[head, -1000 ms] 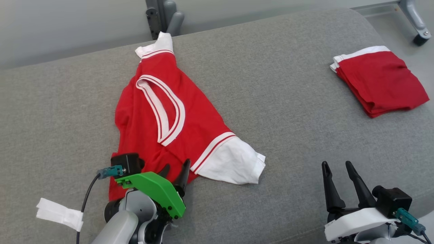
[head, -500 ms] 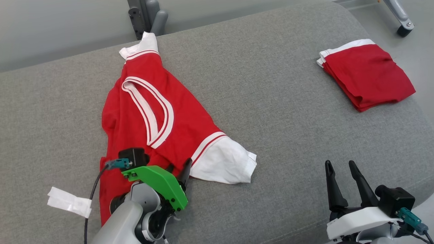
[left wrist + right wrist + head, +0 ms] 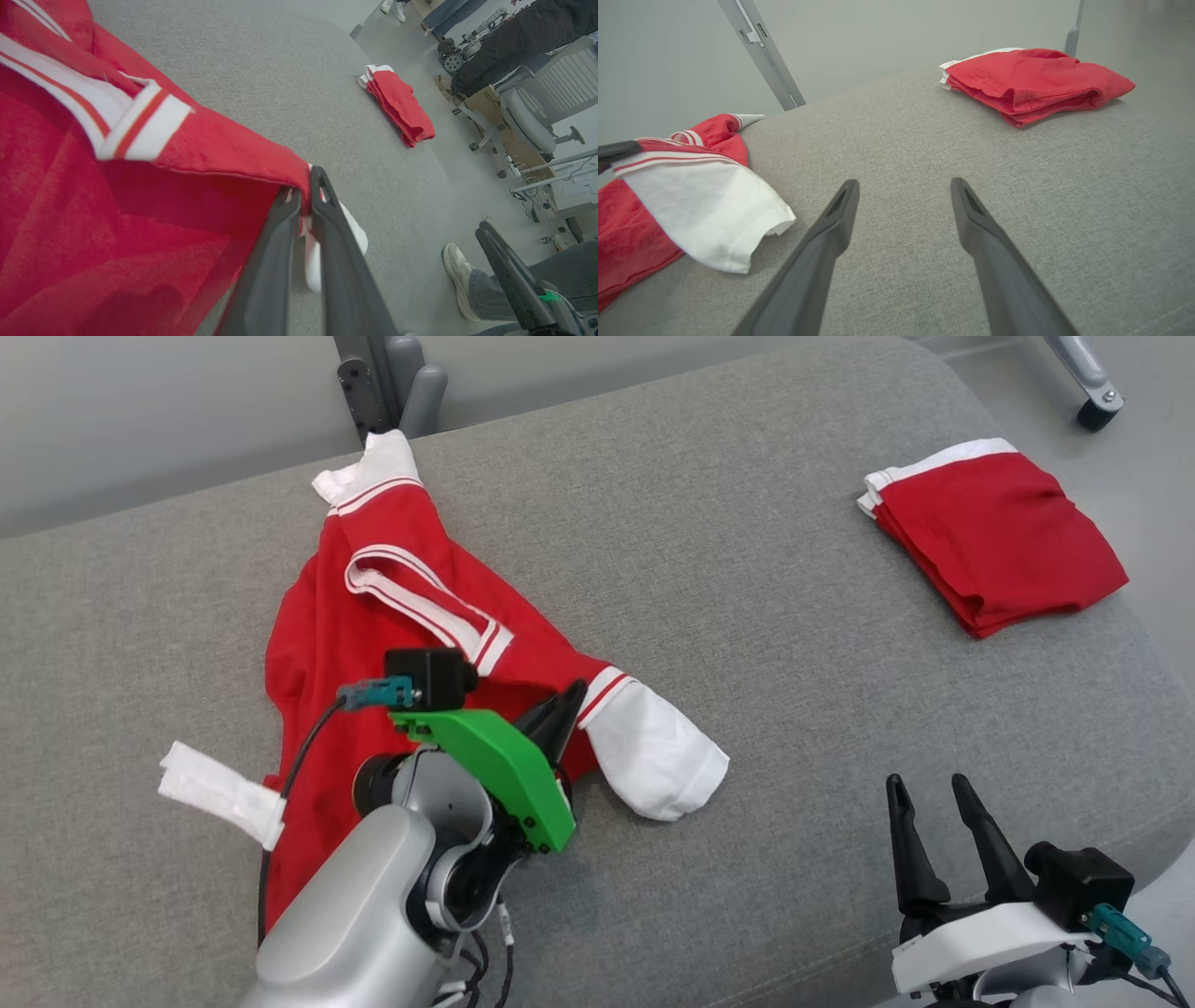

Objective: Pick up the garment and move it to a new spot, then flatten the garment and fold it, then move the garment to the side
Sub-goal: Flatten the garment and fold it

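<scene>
A crumpled red garment [image 3: 392, 607] with white sleeves and striped trim lies on the left half of the grey cushion [image 3: 747, 644]. My left gripper [image 3: 563, 707] is shut on a red fold beside the near white sleeve [image 3: 658, 761], lifting that edge off the cushion. In the left wrist view the garment [image 3: 117, 186] is pinched between the dark fingers [image 3: 327, 233] at their tips. My right gripper [image 3: 924, 803] stands open at the lower right, above bare cushion, with nothing between its fingers. In the right wrist view the sleeve [image 3: 705, 210] hangs left of that gripper [image 3: 903, 189].
A folded red garment [image 3: 994, 532] rests at the far right of the cushion, also the folded red garment [image 3: 1031, 81] in the right wrist view. A white tag [image 3: 219, 793] hangs from my left arm's cable. A person's shoe [image 3: 460, 275] and office chairs stand beyond the cushion's edge.
My left gripper has shut on the garment's lower edge and raised it, bunching the collar and pulling the white sleeve to the right. The camera has shifted slightly. The right gripper has stayed put.
</scene>
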Available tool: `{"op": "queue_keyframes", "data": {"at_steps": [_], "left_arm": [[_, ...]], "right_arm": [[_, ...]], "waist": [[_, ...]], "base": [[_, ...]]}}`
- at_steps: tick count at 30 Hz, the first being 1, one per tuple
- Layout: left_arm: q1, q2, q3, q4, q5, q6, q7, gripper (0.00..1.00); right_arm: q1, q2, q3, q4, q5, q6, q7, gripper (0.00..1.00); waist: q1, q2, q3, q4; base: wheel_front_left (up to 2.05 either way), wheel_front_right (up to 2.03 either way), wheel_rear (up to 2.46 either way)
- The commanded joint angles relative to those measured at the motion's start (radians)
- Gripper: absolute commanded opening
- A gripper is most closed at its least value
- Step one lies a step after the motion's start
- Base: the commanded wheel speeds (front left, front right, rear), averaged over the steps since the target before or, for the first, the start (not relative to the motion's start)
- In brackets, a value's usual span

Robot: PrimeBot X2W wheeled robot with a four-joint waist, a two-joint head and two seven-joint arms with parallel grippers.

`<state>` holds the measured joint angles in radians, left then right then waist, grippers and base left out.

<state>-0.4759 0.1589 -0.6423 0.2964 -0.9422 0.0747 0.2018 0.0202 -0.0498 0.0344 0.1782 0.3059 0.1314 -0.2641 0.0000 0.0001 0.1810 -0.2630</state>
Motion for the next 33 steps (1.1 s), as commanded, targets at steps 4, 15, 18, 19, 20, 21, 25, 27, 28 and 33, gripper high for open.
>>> {"op": "queue_keyframes", "data": {"at_steps": [4, 15, 18, 19, 20, 21, 25, 27, 28, 33], "left_arm": [[-0.084, -0.037, -0.009, -0.042, -0.034, 0.006, 0.069, 0.0], [-0.271, -0.103, -0.034, 0.213, -0.075, 0.02, 0.034, 0.0], [-0.3, -0.105, -0.053, 0.257, -0.103, 0.027, 0.017, 0.0], [-0.321, -0.106, -0.066, 0.274, -0.109, 0.029, 0.002, 0.0], [-0.342, -0.107, -0.079, 0.29, -0.12, 0.031, -0.014, 0.0], [-0.36, -0.106, -0.089, 0.306, -0.135, 0.036, -0.031, 0.0], [-0.431, -0.105, -0.144, 0.364, -0.166, 0.034, -0.097, 0.0], [-0.464, -0.106, -0.16, 0.388, -0.184, 0.029, -0.134, 0.0], [-0.478, -0.106, -0.171, 0.405, -0.193, 0.028, -0.148, 0.0], [-0.502, -0.106, -0.239, 0.472, -0.236, 0.02, -0.165, 1.0]], "right_arm": [[-0.011, -0.002, 0.019, 0.004, 0.013, -0.002, 0.0, 1.0], [-0.051, -0.002, 0.057, 0.013, 0.041, -0.002, 0.0, 1.0], [-0.061, -0.001, 0.073, 0.011, 0.048, -0.002, 0.0, 1.0], [-0.066, -0.001, 0.081, 0.011, 0.053, -0.002, 0.0, 1.0], [-0.071, -0.002, 0.086, 0.011, 0.059, -0.002, 0.0, 1.0], [-0.075, -0.003, 0.087, 0.011, 0.065, -0.002, 0.0, 1.0], [-0.091, -0.001, 0.095, 0.007, 0.084, -0.002, 0.0, 1.0], [-0.092, -0.001, 0.096, 0.01, 0.088, -0.002, 0.0, 1.0], [-0.095, -0.001, 0.097, 0.01, 0.091, -0.002, 0.0, 1.0], [-0.104, -0.001, 0.093, 0.014, 0.099, -0.002, 0.0, 1.0]], "waist": [[0.0, -0.0001, 0.013, -0.03], [0.0, -0.0001, 0.066, -0.131], [0.0, -0.0001, 0.083, -0.15], [0.0, -0.0001, 0.091, -0.161], [0.0, -0.0001, 0.1, -0.17], [0.0, -0.0001, 0.108, -0.178], [0.0, -0.0001, 0.141, -0.196], [0.0, -0.0001, 0.154, -0.2], [0.0, -0.0001, 0.16, -0.201], [0.0, -0.0001, 0.174, -0.196]], "base": [[0.0, 0.0, 0.0], [0.0, 0.0, 0.0], [0.0, 0.0, 0.0], [0.0, 0.0, 0.0], [0.0, 0.0, 0.0], [0.0, 0.0, 0.0], [0.0, 0.0, 0.0], [0.0, 0.0, 0.0], [0.0, 0.0, 0.0], [0.0, 0.0, 0.0]]}}
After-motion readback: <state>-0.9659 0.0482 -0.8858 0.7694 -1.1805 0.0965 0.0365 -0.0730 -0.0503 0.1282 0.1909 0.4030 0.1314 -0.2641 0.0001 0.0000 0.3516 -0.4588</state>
